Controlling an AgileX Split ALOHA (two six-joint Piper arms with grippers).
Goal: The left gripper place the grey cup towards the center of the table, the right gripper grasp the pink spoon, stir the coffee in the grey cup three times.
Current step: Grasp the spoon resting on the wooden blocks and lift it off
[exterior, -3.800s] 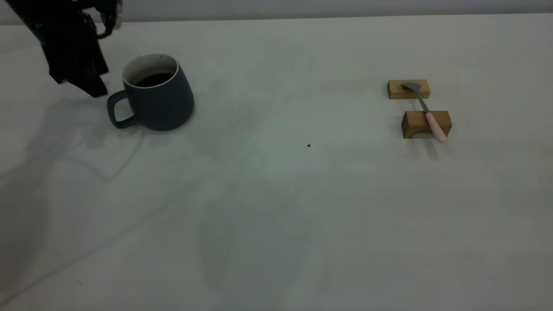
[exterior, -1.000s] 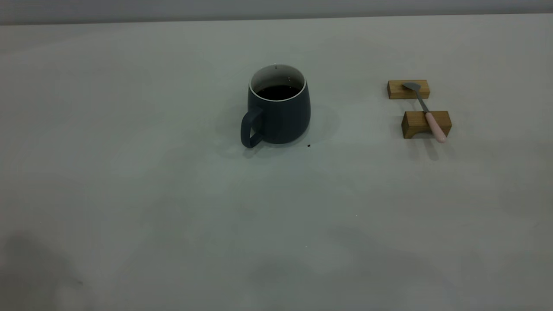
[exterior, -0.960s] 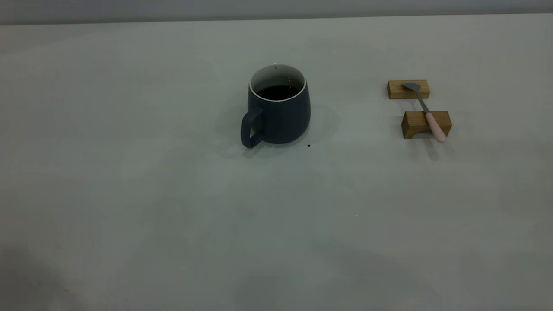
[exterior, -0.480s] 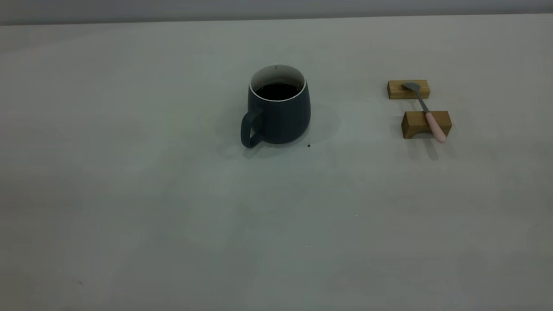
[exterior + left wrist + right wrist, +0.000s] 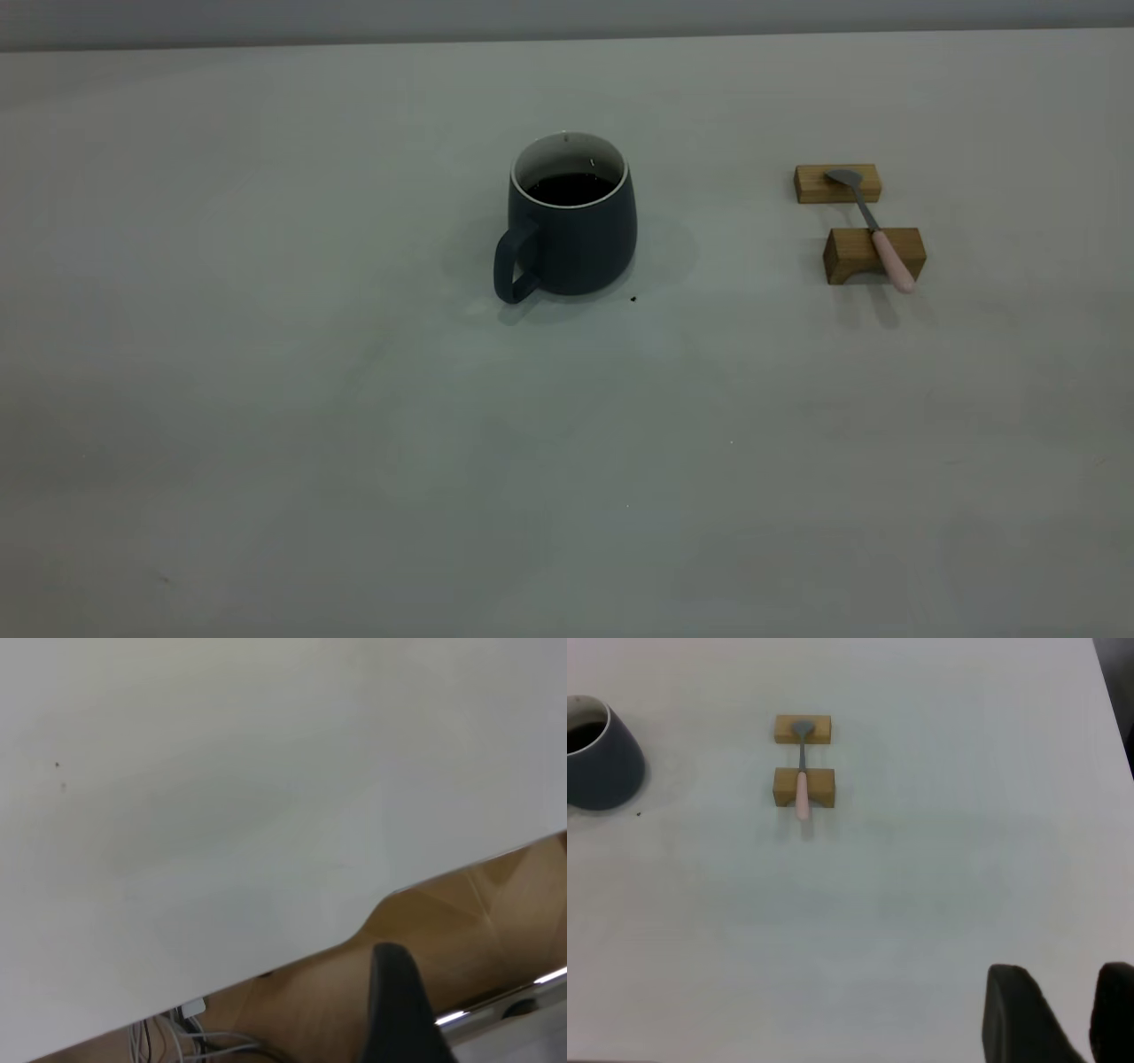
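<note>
You see the exterior view dim and greyish, with soft, diffuse shadows around the dark slate-grey rounded mug (image 5: 571, 217) and beneath the two small wooden blocks (image 5: 873, 254). Both wrist views look much brighter, nearly washed out, without glare.

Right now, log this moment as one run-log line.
grey cup: upright, table centre | pink spoon: on two wooden blocks, ungrasped | left claw: off-table | right claw: open, away from spoon

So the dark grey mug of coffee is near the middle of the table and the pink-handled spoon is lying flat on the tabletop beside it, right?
Not quite. The dark grey mug of coffee is near the table's middle, but the pink-handled spoon rests across two wooden blocks, well apart from the mug. The exterior view shows this.
</note>
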